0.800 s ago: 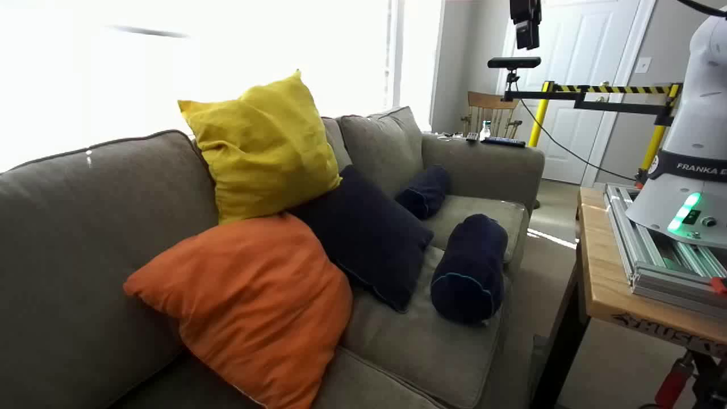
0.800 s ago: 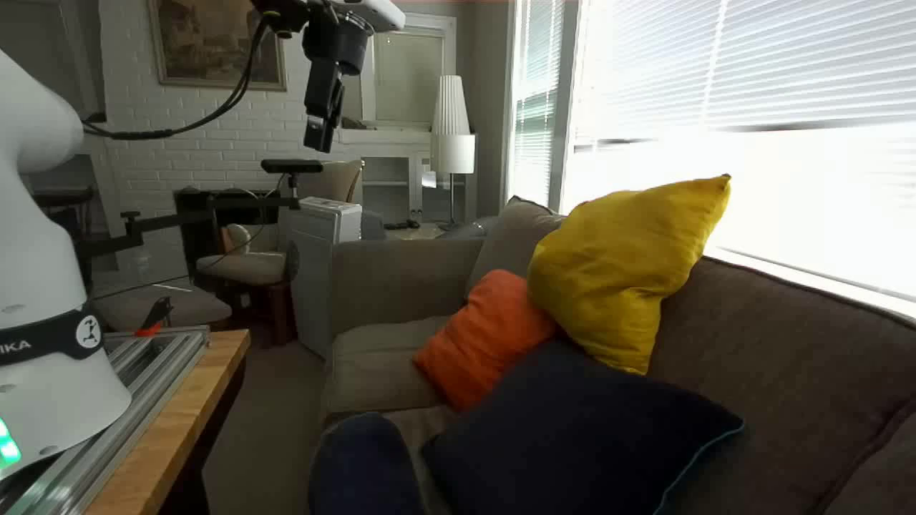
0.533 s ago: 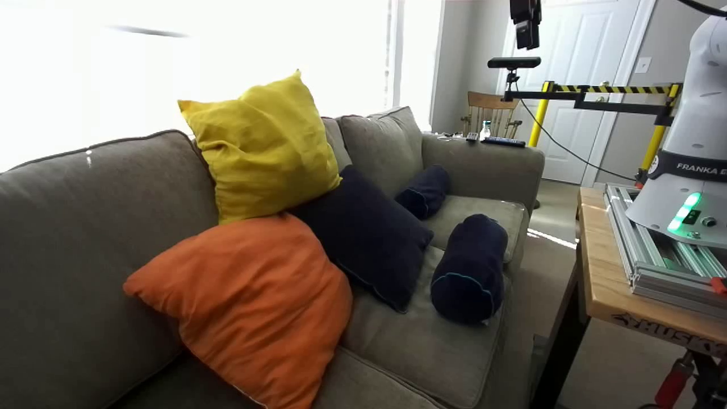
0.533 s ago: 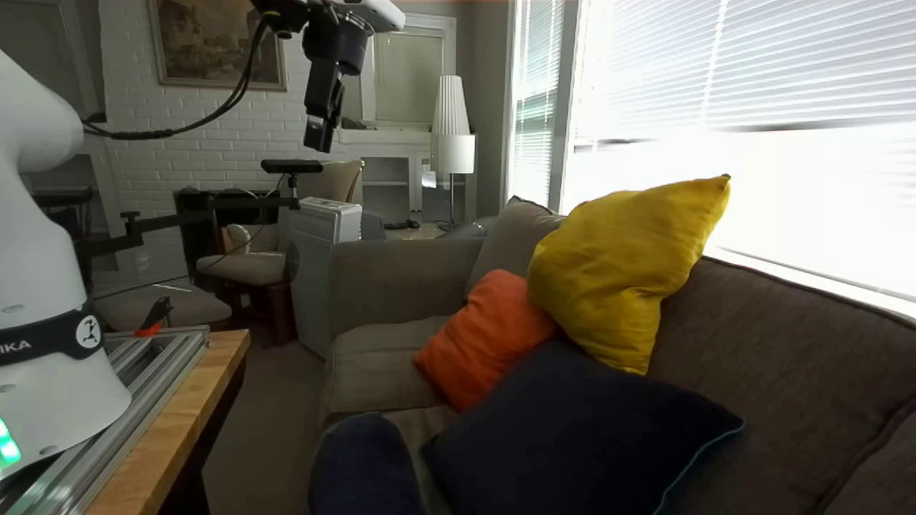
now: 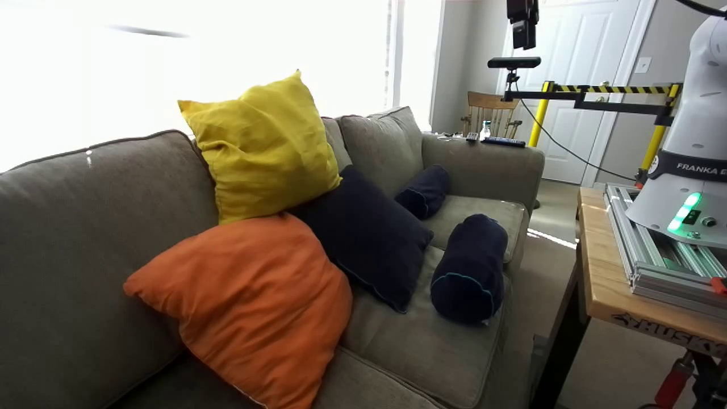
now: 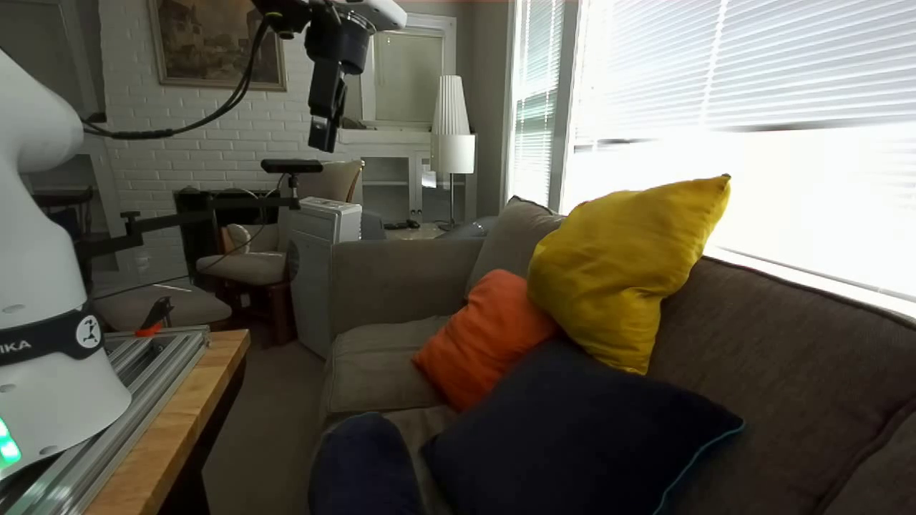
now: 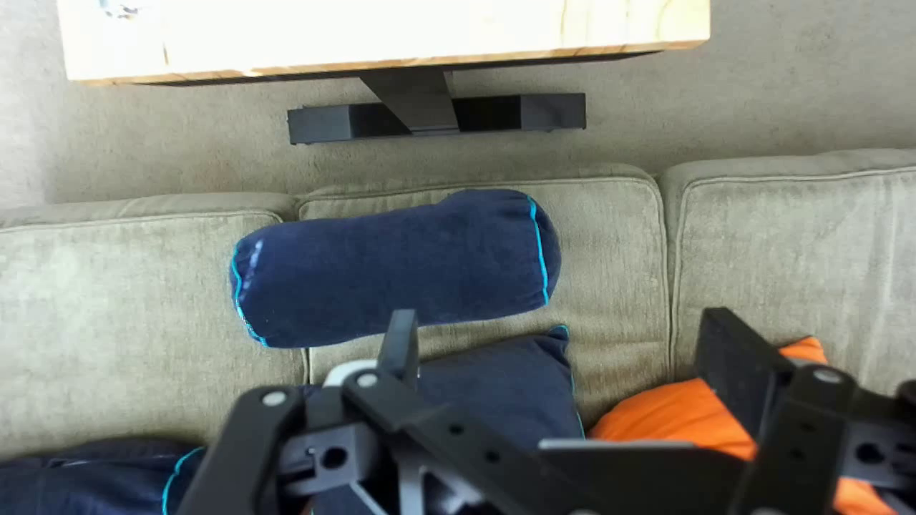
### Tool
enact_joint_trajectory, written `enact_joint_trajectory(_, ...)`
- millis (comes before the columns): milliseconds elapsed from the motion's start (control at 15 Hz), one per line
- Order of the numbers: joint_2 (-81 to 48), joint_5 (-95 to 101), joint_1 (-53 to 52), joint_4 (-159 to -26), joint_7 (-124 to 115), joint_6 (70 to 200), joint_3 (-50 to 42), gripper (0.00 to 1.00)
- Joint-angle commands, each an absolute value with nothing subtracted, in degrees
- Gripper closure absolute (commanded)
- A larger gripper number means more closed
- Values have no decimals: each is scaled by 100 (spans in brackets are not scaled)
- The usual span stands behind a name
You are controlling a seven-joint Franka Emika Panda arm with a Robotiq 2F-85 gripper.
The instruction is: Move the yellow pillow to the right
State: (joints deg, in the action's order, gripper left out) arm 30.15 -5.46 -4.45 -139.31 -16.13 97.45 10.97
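Observation:
The yellow pillow (image 5: 264, 150) leans against the sofa back, on top of the orange pillow (image 5: 258, 301) and a square navy pillow (image 5: 369, 236). It also shows in an exterior view (image 6: 622, 268), with its upper corner above the sofa back. It is out of the wrist view. My gripper (image 7: 562, 322) is open and empty, its fingers wide apart over the sofa seat. In both exterior views the gripper (image 5: 522, 34) (image 6: 325, 129) hangs high in the air, well apart from the yellow pillow.
A navy bolster (image 5: 468, 270) lies on the seat's front, and a smaller navy bolster (image 5: 425, 192) lies near the armrest (image 5: 483, 165). The robot's wooden table (image 5: 602, 272) stands before the sofa. A camera on a black arm (image 6: 292, 166) stands below the gripper's height.
My gripper has shifted very slightly, a little left in an exterior view and a little right in an exterior view. The pillows have not moved.

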Motion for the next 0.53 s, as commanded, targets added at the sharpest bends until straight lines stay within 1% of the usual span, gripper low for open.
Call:
enact_joint_trajectory(0, 2758, -735, -463, -13779, -1886, 10261, 1127, 0)
enact_joint_trajectory(467, 1946, -1428, -649, -13089, -2790, 10888, 1457, 0)
